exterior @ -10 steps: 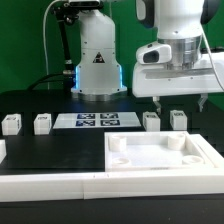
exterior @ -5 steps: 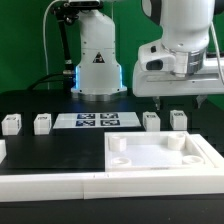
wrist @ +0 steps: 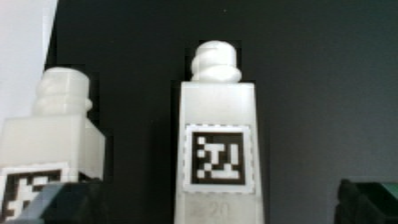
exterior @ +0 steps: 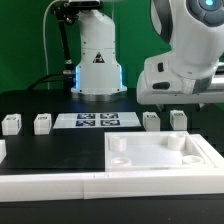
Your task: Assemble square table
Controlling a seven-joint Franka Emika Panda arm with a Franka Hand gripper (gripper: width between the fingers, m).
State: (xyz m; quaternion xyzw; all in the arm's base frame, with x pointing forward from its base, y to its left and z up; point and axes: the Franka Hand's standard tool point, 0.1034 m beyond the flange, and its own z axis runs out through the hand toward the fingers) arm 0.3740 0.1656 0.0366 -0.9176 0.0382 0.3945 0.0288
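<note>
Overhead, the gripper (exterior: 180,100) hangs with its dark fingertips (wrist: 374,195) spread wide and nothing between them touched or pinched; in the wrist view they sit apart at either side of the picture. Between them, farther off, lies the central leg post (wrist: 222,130), a matte white plastic bar of square section topped by a rounded, waisted knob, and a neighbouring leg post (wrist: 54,130) of the same make lies just beside it. Each carries a square black-and-white tag on its face, a blocky pattern with no letters to read. In the exterior view four such posts lie flat in a row on the black worktop (exterior: 40,100): the first leg post (exterior: 11,124) and second leg post (exterior: 43,123) toward the exterior view's left, the third leg post (exterior: 151,121) and fourth leg post (exterior: 178,119) toward its right, with the marker board (exterior: 97,121) lying flat between the two pairs. The gripper is above the right-hand pair, clear of both. The square table slab (exterior: 150,152), smooth white plastic with a raised rim and round sockets at its corners, lies flat near the camera toward the exterior view's right, nearer than the row of posts and lower than the gripper, apart from it. A long white rail (exterior: 50,184) runs along the near edge. Far behind stands the white robot base (exterior: 97,60), glowing blue low down, with a dark triangular mark too small to read
</note>
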